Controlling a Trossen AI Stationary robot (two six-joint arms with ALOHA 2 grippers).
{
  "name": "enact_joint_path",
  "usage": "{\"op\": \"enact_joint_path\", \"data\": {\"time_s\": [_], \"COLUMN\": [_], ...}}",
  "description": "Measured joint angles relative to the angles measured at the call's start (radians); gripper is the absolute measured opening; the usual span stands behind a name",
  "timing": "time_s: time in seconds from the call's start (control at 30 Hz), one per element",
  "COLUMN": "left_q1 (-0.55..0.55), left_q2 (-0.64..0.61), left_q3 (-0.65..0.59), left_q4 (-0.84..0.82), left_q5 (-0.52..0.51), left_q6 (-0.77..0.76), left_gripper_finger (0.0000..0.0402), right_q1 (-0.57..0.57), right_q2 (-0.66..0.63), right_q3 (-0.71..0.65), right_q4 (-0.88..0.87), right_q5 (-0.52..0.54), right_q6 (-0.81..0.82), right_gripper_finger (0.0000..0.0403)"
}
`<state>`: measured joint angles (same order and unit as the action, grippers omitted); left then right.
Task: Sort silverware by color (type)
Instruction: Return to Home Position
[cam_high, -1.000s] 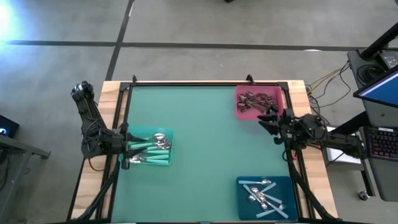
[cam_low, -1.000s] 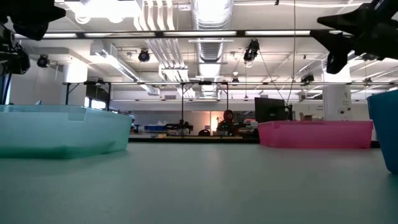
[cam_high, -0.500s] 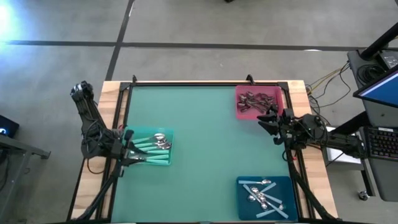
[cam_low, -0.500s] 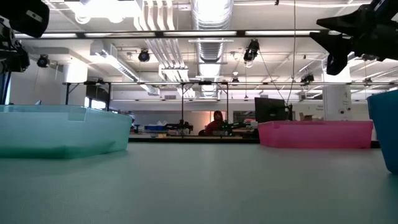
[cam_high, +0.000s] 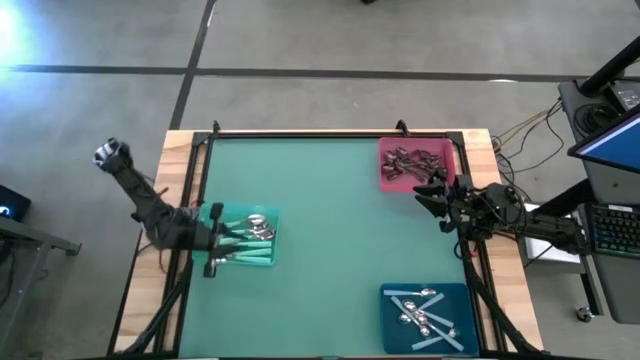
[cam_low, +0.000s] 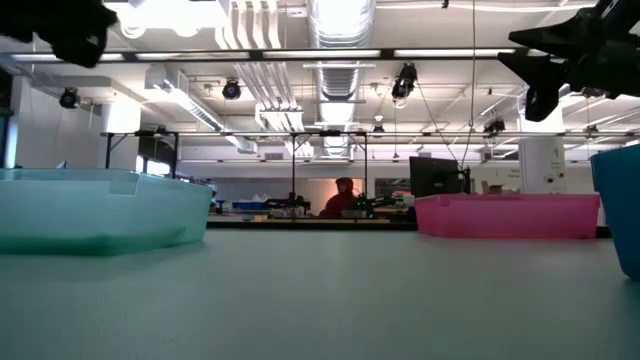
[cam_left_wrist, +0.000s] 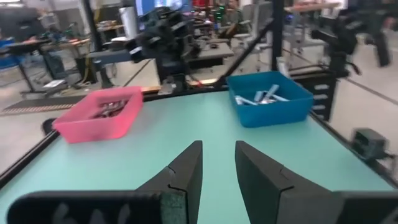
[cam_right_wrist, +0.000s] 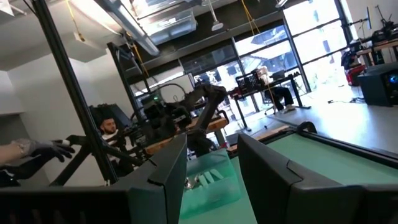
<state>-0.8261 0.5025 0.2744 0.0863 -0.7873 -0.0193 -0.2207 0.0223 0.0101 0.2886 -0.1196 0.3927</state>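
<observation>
While the left pincer (cam_high: 213, 240) hovers parted, teal spoons (cam_high: 252, 236) lie left-to-right.

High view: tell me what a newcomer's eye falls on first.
Three bright bins of sorted spoons stand out: a teal bin at the left edge with teal-handled spoons, a pink bin top right with dark spoons, a blue bin bottom right with pale blue spoons. Both open tools sit close by: the left tool at the teal bin, the right tool beside the pink bin.
</observation>
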Motion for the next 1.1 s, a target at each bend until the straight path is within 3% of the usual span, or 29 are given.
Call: {"op": "enact_joint_path", "data": {"time_s": [0.17,0.3,0.47,0.6,0.8,1.1], "left_q1": [0.257,0.439,0.595,0.628,0.627,0.624], "left_q2": [-0.099,-0.171,-0.263,-0.367,-0.497,-0.502], "left_q3": [-0.071,-0.128,-0.192,-0.237,-0.263,-0.264], "left_q4": [-0.002,0.008,0.008,0.01,-0.034,-0.032], "left_q5": [0.196,0.276,0.442,0.566,0.572,0.565], "left_q6": [-0.018,-0.031,-0.046,-0.04,-0.027,-0.05], "left_gripper_finger": [0.0079,0.0079,0.0079,0.0079,0.0079,0.0079], "right_q1": [0.0,0.0,0.0,0.0,0.0,0.0], "right_q2": [0.0,0.0,0.0,0.0,0.0,0.001], "right_q3": [0.0,0.0,0.0,0.0,0.0,0.0], "right_q4": [0.0,0.0,0.0,0.0,0.0,0.0], "right_q5": [0.0,0.0,0.0,0.0,0.0,0.0], "right_q6": [0.0,0.0,0.0,0.0,0.0,0.0], "right_gripper_finger": [0.0134,0.0134,0.0134,0.0134,0.0134,0.0134]}}
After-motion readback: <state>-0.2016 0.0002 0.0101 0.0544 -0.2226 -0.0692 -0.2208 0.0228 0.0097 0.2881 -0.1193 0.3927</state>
